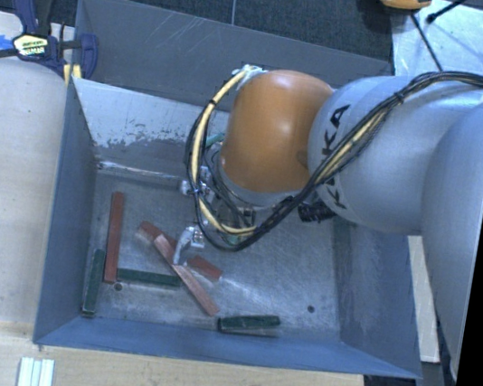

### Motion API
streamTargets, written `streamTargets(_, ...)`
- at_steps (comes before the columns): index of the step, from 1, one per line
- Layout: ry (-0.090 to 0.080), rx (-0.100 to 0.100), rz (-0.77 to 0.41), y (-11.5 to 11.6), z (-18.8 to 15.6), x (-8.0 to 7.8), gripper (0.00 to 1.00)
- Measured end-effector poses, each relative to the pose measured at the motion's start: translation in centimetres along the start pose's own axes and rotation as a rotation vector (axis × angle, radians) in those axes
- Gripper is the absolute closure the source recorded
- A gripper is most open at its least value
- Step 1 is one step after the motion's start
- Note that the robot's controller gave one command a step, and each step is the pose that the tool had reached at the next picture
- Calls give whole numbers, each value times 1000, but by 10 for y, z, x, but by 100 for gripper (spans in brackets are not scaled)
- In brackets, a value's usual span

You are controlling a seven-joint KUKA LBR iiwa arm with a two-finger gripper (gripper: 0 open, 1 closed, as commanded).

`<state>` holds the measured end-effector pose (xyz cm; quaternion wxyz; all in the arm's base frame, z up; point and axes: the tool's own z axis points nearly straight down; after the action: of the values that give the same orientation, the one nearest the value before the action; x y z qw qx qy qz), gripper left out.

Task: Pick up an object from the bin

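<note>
My gripper [187, 244] hangs low over the bin floor, left of centre, under the arm's orange cover. Its tip is just above a small cluster of reddish-brown flat sticks. A long pale-brown stick [191, 288] runs diagonally down to the right from beneath the tip. A short reddish stick [204, 268] lies just right of the tip, and another short one [148, 235] just left of it. A dark green stick [149, 279] lies flat below the cluster. Nothing shows between the jaws.
A reddish-brown stick [115, 224] lies upright along the left side of the floor, with a dark green one [95, 281] below it. Another dark green stick [248, 323] rests near the front wall. The arm and its cables hide the floor's back middle.
</note>
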<state>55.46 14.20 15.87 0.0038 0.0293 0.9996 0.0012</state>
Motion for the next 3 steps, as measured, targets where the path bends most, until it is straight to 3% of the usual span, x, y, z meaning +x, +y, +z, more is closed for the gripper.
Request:
streamTargets(1,1,-1,-106,-32,80,-32,0)
streamTargets(2,4,-8,-52,-37,92,-41,0)
streamTargets(3,-9,3,-49,-7,84,-24,0)
